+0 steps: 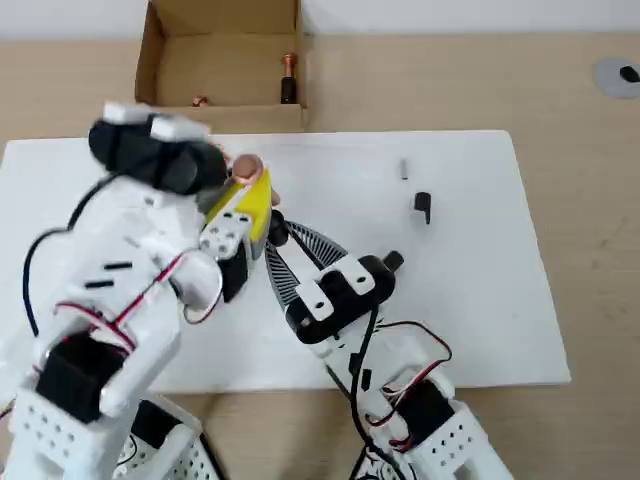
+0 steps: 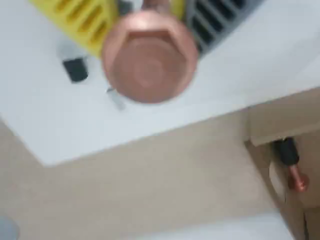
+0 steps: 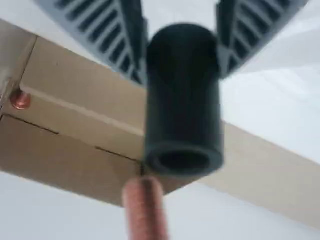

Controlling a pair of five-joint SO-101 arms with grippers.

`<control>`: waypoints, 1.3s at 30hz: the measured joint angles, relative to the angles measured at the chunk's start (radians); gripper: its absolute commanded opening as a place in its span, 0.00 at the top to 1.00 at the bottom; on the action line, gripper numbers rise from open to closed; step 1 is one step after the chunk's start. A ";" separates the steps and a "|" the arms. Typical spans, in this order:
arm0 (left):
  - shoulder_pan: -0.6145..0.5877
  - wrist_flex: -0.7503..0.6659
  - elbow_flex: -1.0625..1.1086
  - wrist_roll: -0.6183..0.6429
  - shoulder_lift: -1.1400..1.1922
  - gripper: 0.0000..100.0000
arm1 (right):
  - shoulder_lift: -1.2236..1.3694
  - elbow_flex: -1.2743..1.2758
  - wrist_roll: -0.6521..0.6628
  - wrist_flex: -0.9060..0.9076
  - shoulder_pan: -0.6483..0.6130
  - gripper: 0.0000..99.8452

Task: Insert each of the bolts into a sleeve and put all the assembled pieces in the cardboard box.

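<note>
My left gripper (image 1: 250,188), with one yellow finger, is shut on a copper bolt (image 1: 246,167) above the white board's left-centre part. In the left wrist view the bolt's hexagonal head (image 2: 150,57) sits between the fingers of the left gripper (image 2: 150,14). My right gripper (image 1: 278,238), dark grey, is shut on a black sleeve (image 3: 184,100) right beside it. The bolt's shank (image 3: 145,210) lies just off the sleeve's open end, slightly out of line. The cardboard box (image 1: 225,65) stands behind the board and holds an assembled piece (image 1: 288,78).
A loose black piece (image 1: 423,207) and a small grey pin (image 1: 404,169) lie on the white board (image 1: 480,300) to the right. A second copper head (image 1: 200,101) shows in the box. A grey disc (image 1: 615,75) sits on the table at the far right.
</note>
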 measured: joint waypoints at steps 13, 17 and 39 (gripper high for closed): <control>0.000 0.261 -0.316 -0.100 0.218 0.99 | 0.000 0.000 0.000 0.000 0.000 0.99; 0.000 0.261 -0.316 -0.060 0.218 0.99 | 0.000 0.000 0.000 0.000 0.000 0.99; 0.002 0.276 -0.302 0.025 0.218 0.99 | 0.000 0.000 0.002 0.000 0.000 0.99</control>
